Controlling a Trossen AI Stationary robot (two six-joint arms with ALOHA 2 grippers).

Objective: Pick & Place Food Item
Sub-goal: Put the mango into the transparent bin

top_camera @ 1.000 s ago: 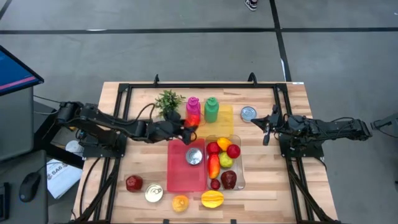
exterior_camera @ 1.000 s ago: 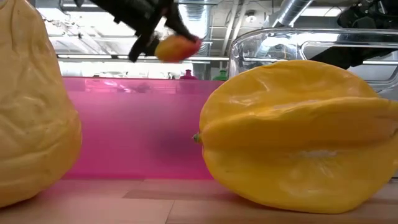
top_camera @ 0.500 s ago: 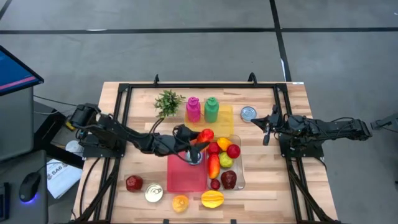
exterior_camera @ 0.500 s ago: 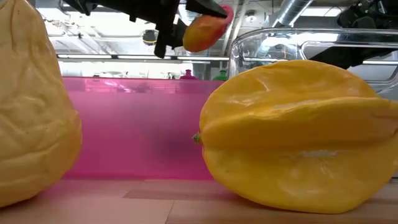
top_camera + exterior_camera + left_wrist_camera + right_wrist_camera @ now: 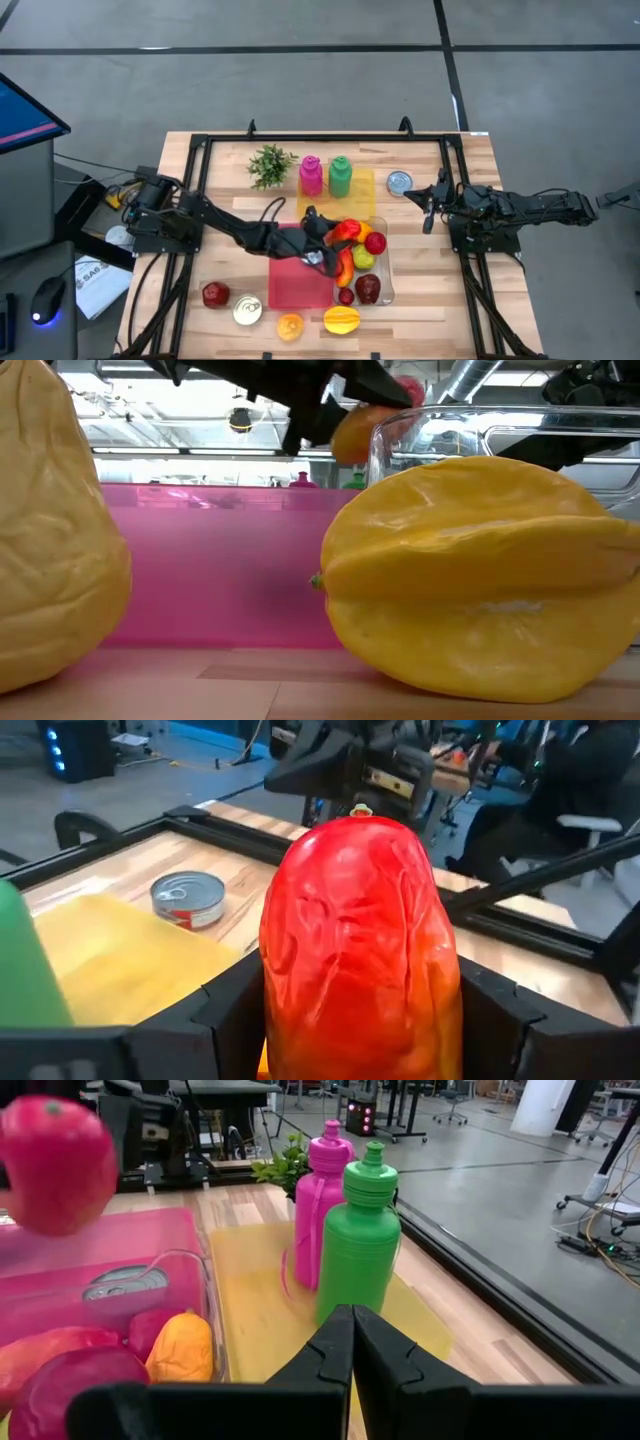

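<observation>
Overhead, the left gripper (image 5: 338, 236) reaches across the pink tray (image 5: 290, 285) and holds a red-orange mango (image 5: 346, 232) over the far-left corner of the clear fruit container (image 5: 388, 280), its fingers part-way apart and clamped on the fruit. The right gripper (image 5: 430, 207) waits at the table's right side beside a tin can (image 5: 399, 182), fingers pressed together on nothing.

From table height, the mango (image 5: 362, 430) hangs in the dark fingers just at the container's rim (image 5: 500, 415), above the pink tray wall (image 5: 210, 560); a yellow starfruit (image 5: 480, 575) fills the foreground.

In the left wrist view, the mango (image 5: 360, 950) sits upright between the two fingers (image 5: 230, 1010), with the tin can (image 5: 187, 898) and a yellow mat (image 5: 120, 955) beyond.

The right wrist view shows closed fingertips (image 5: 352, 1342), a green bottle (image 5: 358, 1245) and a pink bottle (image 5: 320, 1205) on the yellow mat.
</observation>
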